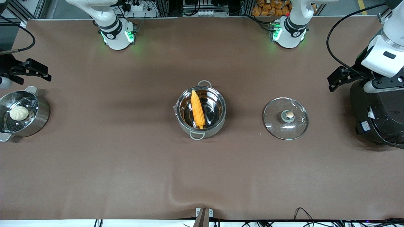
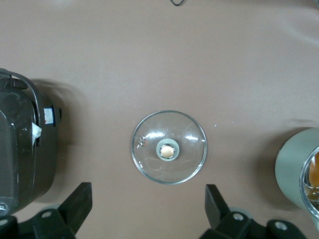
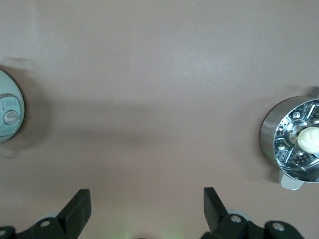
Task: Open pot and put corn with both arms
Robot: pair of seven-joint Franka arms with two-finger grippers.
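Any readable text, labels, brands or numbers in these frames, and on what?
No text reads legibly.
The black rice cooker carries white labels on its side: print too small to read.
The pot, corn, glass lid and steamer pot: no markings seen.

no readable text, labels too small
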